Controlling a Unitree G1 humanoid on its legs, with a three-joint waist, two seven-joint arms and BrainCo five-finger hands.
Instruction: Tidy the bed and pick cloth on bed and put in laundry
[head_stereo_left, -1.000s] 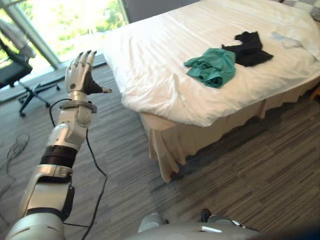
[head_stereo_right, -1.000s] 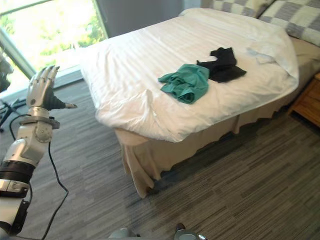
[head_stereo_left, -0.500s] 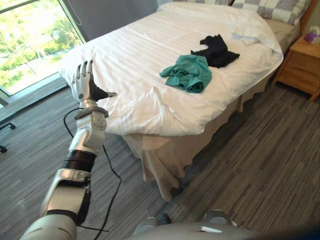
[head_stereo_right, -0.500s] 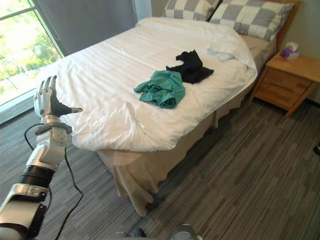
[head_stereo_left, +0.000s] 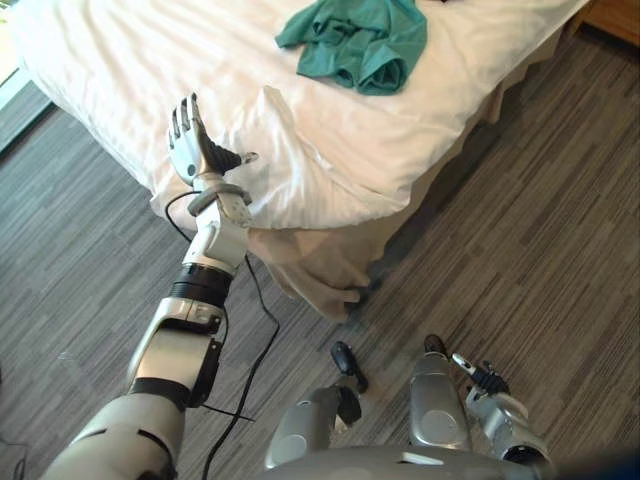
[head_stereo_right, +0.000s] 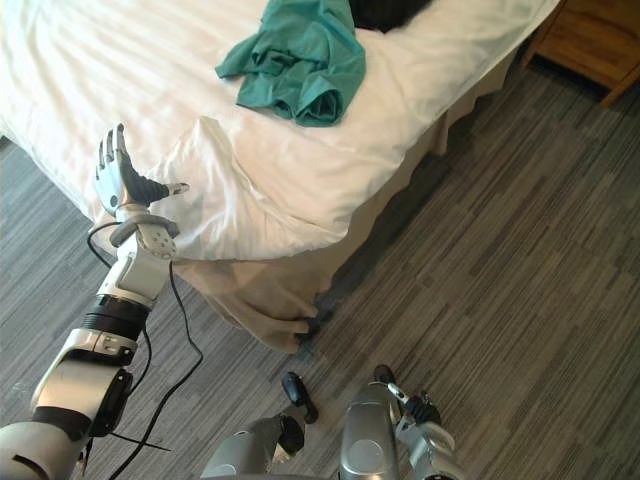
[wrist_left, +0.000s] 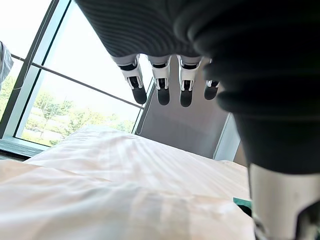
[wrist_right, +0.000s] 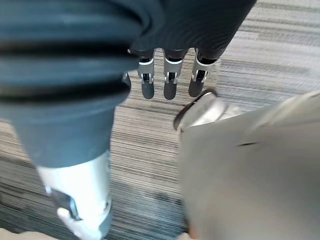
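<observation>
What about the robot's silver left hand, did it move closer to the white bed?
Yes. The silver left hand moved toward the white bed: earlier apart over the floor, now at the bed's corner.

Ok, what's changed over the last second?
The camera has swung down and closer to the bed, so the whole view shifted. The left hand, open over the floor before, now stands open by the folded corner of the white duvet; contact unclear. Nothing taken hold of. The green cloth and black cloth lie where they were. Right hand hangs open.
</observation>
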